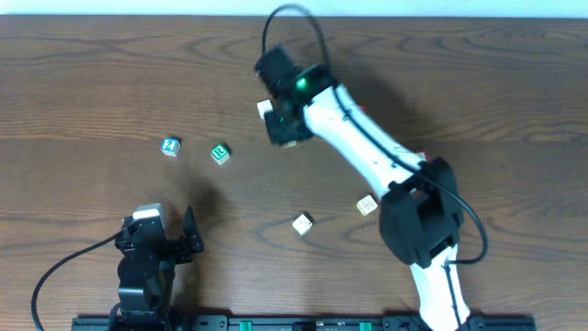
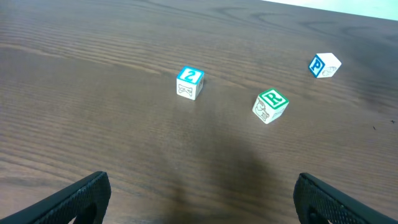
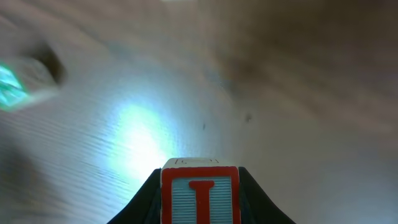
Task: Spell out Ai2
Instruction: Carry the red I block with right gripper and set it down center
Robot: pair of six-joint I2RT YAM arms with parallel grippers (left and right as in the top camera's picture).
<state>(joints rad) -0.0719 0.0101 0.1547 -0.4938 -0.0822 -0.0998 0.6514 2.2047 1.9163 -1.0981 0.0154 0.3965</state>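
Right end effector [image 1: 283, 124] clamped on the red I block [image 3: 200, 198], to the right of the 2 block [image 1: 170, 146]. Left end effector [image 2: 202, 183] wide, idle. Step: placing I. Next, probably: set it on the table.

Grained matt wood table [image 2: 74, 87]; smooth painted I block [image 3: 200, 193].

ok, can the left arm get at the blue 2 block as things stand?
Probably yes. The left tool is open and empty. The blue 2 block sits on bare table ahead of it, the green R block stands apart, and the right arm is elsewhere.
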